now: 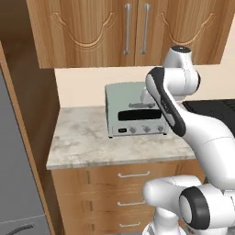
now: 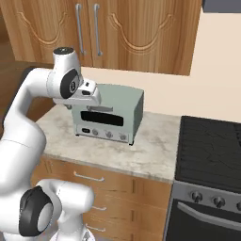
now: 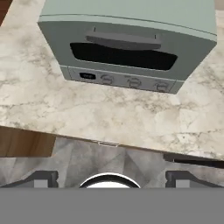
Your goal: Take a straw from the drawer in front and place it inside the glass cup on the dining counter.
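Three drawer fronts are stacked under the marbled tabletop (image 1: 82,142) in the left base view, the top drawer (image 1: 133,175) shut, so any straw lies hidden inside.

From the right base view, the tool (image 2: 87,101) hangs before the toaster oven (image 2: 110,113) — above the drawer, which sits below and nearer the base.

Through the hand view, the tool's fingertips (image 3: 41,178) stand wide apart, released, grasping nothing — the drawer's slim handle shows just past the tabletop edge, its long axis along that edge.
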